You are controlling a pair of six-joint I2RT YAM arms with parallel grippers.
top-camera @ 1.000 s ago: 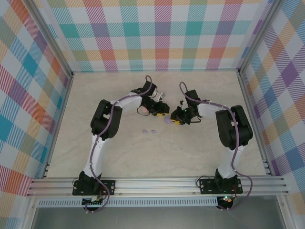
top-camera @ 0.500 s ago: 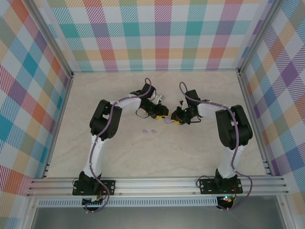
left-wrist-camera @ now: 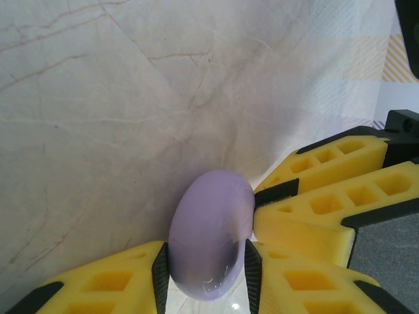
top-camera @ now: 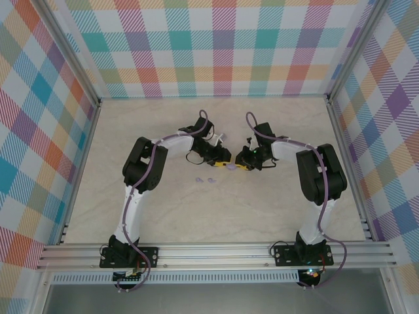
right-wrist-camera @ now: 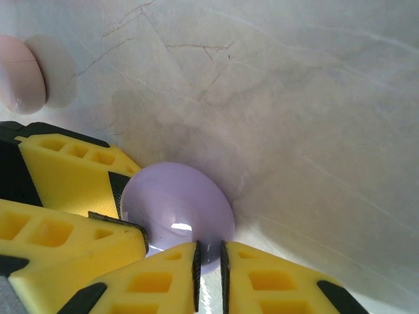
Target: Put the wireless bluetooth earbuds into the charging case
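Case [left-wrist-camera: 211,235] is between the left gripper's [left-wrist-camera: 206,265] closing pads, low over the table [left-wrist-camera: 98,98]. Its rim is touched by the nearly closed right gripper [right-wrist-camera: 209,261]. Two earbuds [top-camera: 198,178] are seen lying nearby.

Lilac case, yellow fingers
Glossy lilac charging case [left-wrist-camera: 211,239]; yellow fingers [left-wrist-camera: 105,281], black-padded; cream veined table [left-wrist-camera: 131,98]; salmon-pink disc [right-wrist-camera: 19,75] at ten o'clock.

The left tool [top-camera: 223,161] closely faces the right tool [top-camera: 239,165], earbuds [top-camera: 198,178] nearby.
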